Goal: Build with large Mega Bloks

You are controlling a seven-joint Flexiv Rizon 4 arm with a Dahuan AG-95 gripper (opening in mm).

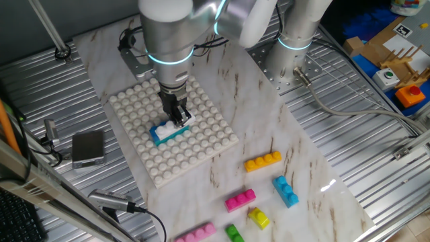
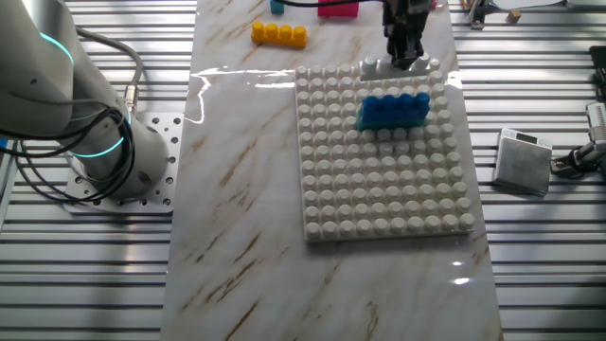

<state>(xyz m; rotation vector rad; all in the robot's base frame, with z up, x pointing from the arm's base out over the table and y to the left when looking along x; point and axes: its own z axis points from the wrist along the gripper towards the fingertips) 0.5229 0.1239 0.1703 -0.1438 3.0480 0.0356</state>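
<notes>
Gripper (image 1: 179,118) is down over the white studded baseplate (image 1: 201,144), fingers pinched on a white brick (image 1: 176,125) held in the air above the teal/blue brick (image 1: 169,133). The other fixed view agrees: gripper (image 2: 407,55) closed on the white brick (image 2: 398,67) up in the air over the baseplate (image 2: 379,189), with the blue brick (image 2: 392,110) seated on the studs below it. The white brick is neither pressed down onto the studs nor touching them. Loose bricks lie on the marble table (image 1: 302,161), well apart from the baseplate: orange bar (image 1: 263,161), blue brick (image 1: 285,190), magenta bar (image 1: 240,199), yellow brick (image 1: 259,217), green brick (image 1: 234,233), pink bar (image 1: 196,233). In the other fixed view the orange bar (image 2: 278,34) sits beyond the baseplate, with the magenta one (image 2: 338,9) cut by the top frame edge. A small grey box (image 1: 88,147) sits off the marble on the ribbed surface.
</notes>
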